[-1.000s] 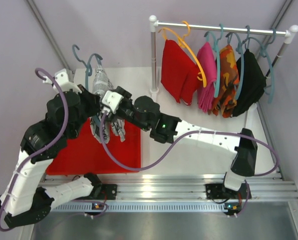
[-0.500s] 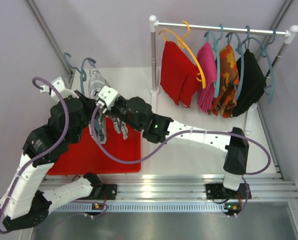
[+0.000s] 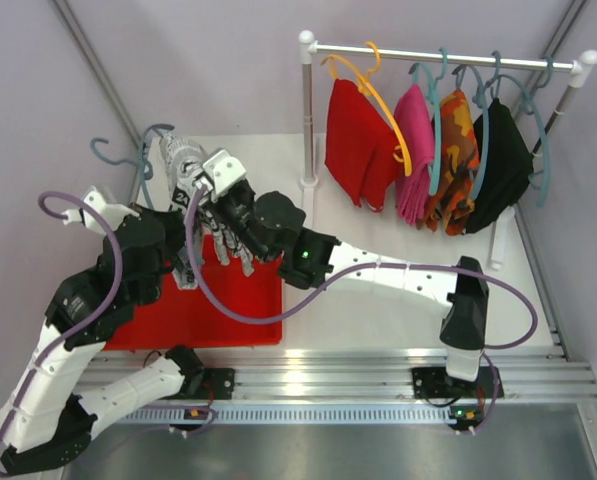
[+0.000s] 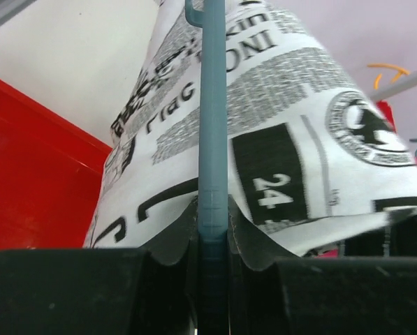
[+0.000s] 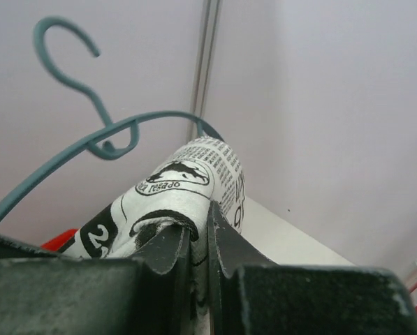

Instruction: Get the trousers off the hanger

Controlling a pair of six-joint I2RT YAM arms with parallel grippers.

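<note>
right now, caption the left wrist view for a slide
Left gripper clamped on the teal hanger, black-and-white print trousers hanging behind it, red tray beyond

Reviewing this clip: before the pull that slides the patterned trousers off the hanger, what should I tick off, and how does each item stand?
1. Left gripper shut on the teal hanger: ok.
2. Right gripper shut on the patterned trousers: ok.
3. Hanger wire outside the right pinch: cannot tell, the fold hides it.
4. Red tray under the trouser legs: ok.
5. Trousers off the hanger: not ok, draped over it.
6. Rack apart from both arms: ok.
</note>
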